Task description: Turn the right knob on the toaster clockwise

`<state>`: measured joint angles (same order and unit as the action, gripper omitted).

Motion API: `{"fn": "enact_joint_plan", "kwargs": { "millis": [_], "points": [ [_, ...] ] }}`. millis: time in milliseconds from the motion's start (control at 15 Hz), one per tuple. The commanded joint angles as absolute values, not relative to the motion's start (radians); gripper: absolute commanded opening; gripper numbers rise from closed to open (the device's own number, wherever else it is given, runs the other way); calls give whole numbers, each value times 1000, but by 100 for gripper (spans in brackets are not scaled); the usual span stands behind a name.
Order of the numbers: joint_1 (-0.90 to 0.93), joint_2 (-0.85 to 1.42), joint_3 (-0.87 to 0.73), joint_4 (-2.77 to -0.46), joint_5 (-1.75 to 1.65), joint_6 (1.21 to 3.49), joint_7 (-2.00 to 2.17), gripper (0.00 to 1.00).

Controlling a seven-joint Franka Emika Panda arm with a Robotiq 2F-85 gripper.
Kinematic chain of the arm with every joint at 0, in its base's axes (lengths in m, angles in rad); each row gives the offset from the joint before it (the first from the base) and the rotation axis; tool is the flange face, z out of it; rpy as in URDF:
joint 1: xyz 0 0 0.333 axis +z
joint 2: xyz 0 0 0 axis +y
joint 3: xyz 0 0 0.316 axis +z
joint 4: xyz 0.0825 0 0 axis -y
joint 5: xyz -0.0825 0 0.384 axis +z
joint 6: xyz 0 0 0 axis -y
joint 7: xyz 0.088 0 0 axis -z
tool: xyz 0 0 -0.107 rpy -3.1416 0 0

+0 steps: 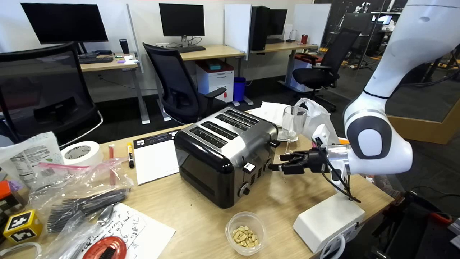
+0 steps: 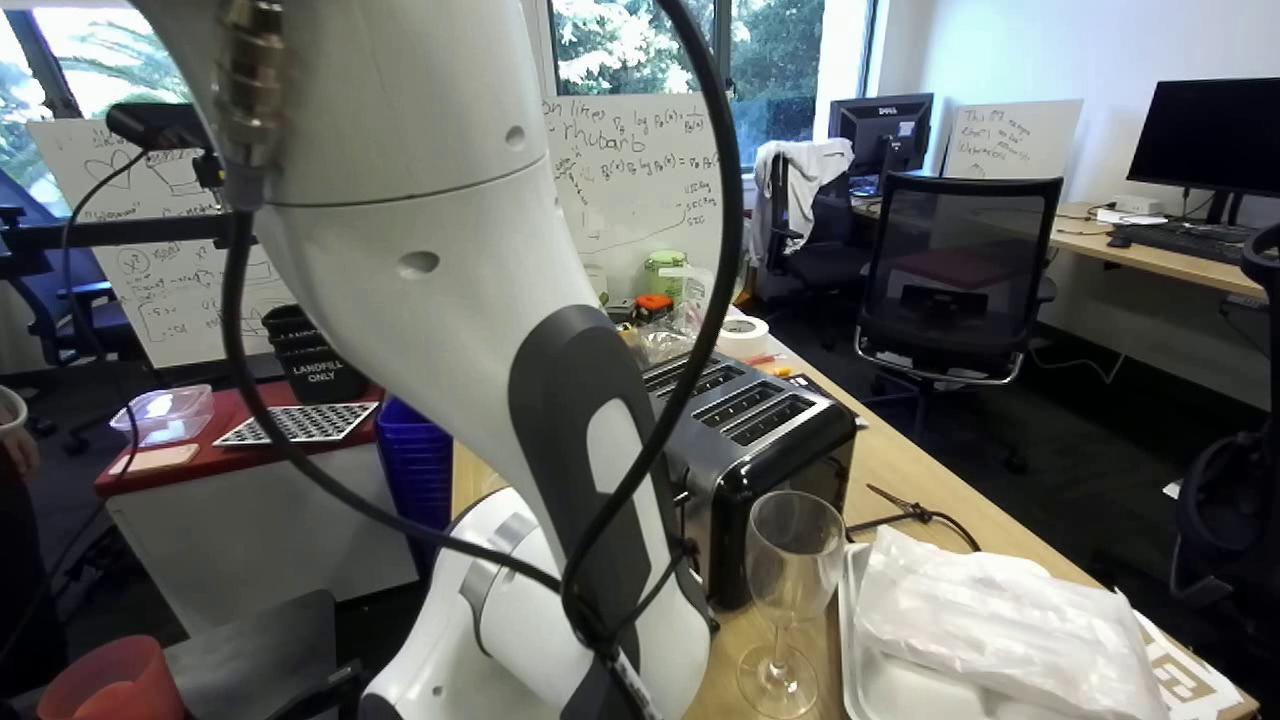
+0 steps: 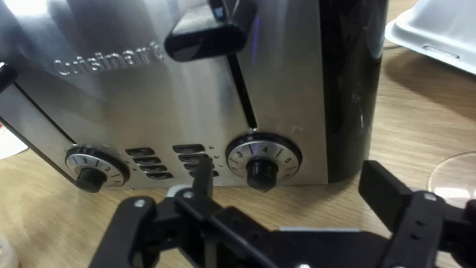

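The toaster point(image 1: 224, 153) is silver and black and stands on the table; it shows in both exterior views point(image 2: 775, 475). In the wrist view its front point(image 3: 111, 100) carries a left knob point(image 3: 90, 180) and a right knob point(image 3: 262, 174). The right knob is black on a numbered silver dial, with 4 near the top. My gripper point(image 3: 287, 173) is open and empty, its fingers either side of the right knob; the left finger is nearer. I see no contact with the knob. In an exterior view the gripper point(image 1: 280, 162) is close to the toaster's front. The arm hides it in an exterior view point(image 2: 600, 450).
A lever point(image 3: 208, 41) juts out above the right knob. A wine glass point(image 2: 790, 570) stands beside the toaster, near a white tray point(image 2: 862, 670). A tub of nuts point(image 1: 261, 233) and a white box point(image 1: 330, 217) are on the table in front of the toaster.
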<state>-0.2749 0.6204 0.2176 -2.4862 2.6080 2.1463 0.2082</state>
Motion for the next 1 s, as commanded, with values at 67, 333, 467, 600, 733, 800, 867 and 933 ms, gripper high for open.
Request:
{"fn": "enact_joint_plan", "kwargs": {
  "millis": [67, 333, 467, 600, 733, 800, 867, 933],
  "points": [
    [-316, 647, 272, -2463, 2608, 2207, 181, 100],
    [-339, 658, 287, -2450, 2608, 2206, 165, 83],
    [-353, 658, 294, -2443, 2608, 2211, 165, 84],
    [-367, 658, 304, -2443, 2608, 2217, 164, 72],
    [-375, 659, 318, -2447, 2608, 2230, 169, 58],
    [-379, 660, 323, -2447, 2608, 2237, 168, 55],
    [-381, 662, 328, -2448, 2608, 2242, 169, 58],
    [-383, 663, 332, -2448, 2608, 2246, 168, 60]
  ]
}}
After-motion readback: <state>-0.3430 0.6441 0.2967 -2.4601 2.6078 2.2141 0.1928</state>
